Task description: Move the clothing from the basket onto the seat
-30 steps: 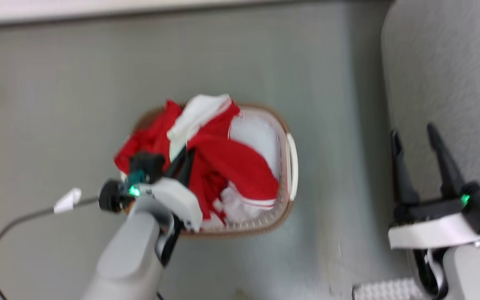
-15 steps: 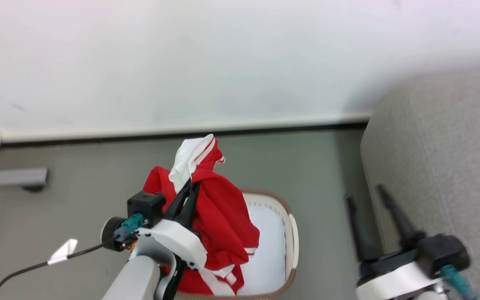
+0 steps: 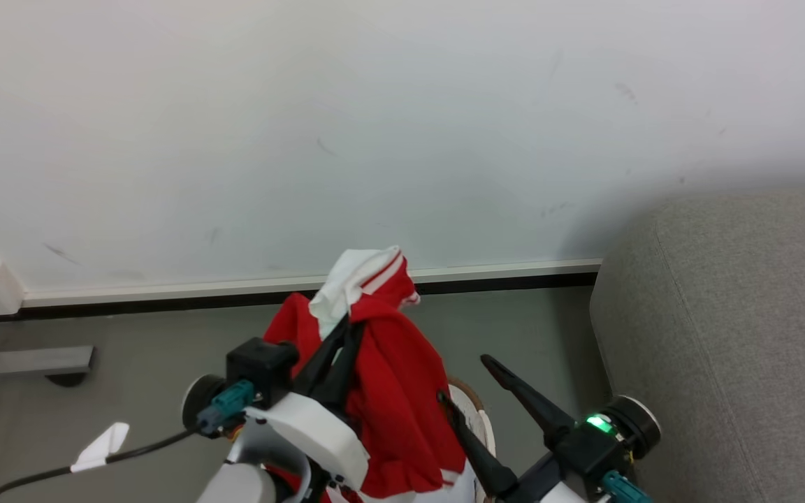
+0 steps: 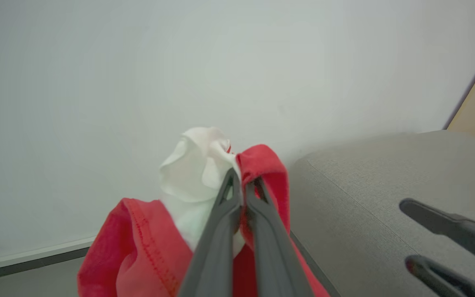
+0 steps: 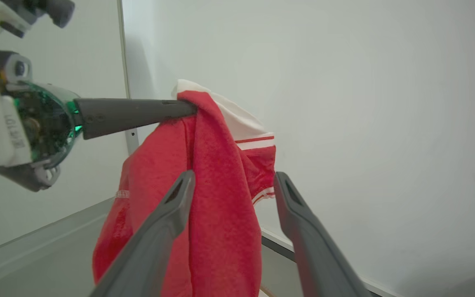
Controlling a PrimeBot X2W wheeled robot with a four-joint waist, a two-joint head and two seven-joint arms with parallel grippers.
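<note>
Swung in at 3 o'clock, the wide-open right gripper (image 3: pixel 464 378) straddles limp, light clothing (image 3: pixel 392 398), collar-pinched by the left gripper (image 3: pixel 348 327); mid-fold looks the best grab.

A white wall (image 3: pixel 374 126) meets the grey floor (image 3: pixel 130 363) at a pale skirting board (image 3: pixel 165 288).

Space above the seat (image 3: pixel 738 328) lies open, while the hanging clothing (image 3: pixel 395 398) obstructs the lower middle.

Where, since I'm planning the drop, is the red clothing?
Head view, lower centre: the clothing hangs pinched in the left gripper over the basket, with the seat to its right.
</note>
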